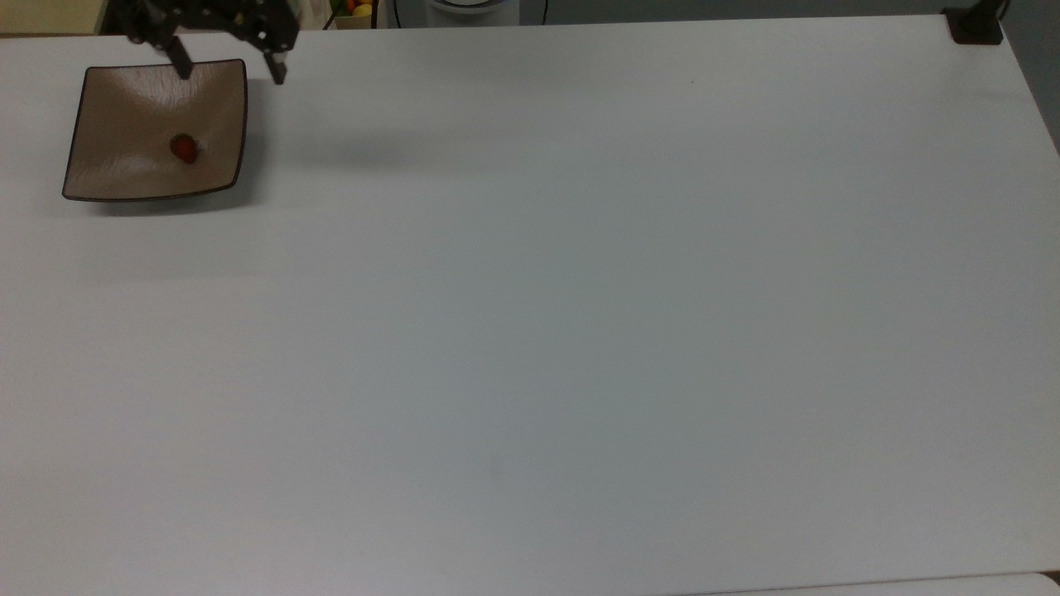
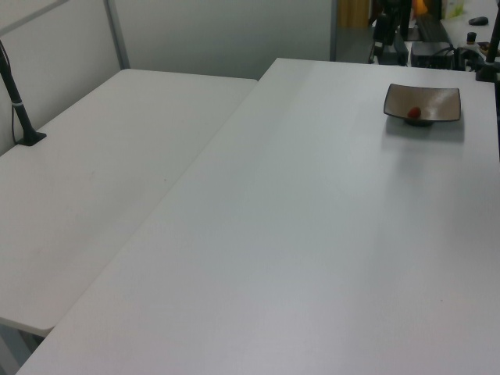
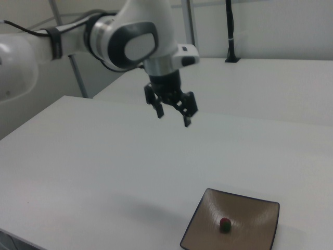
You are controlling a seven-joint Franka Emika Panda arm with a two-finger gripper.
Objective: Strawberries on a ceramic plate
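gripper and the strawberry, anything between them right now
Nothing. In the right view the open gripper hangs in the air well above the strawberry on the ceramic plate; between them shows bare white table.
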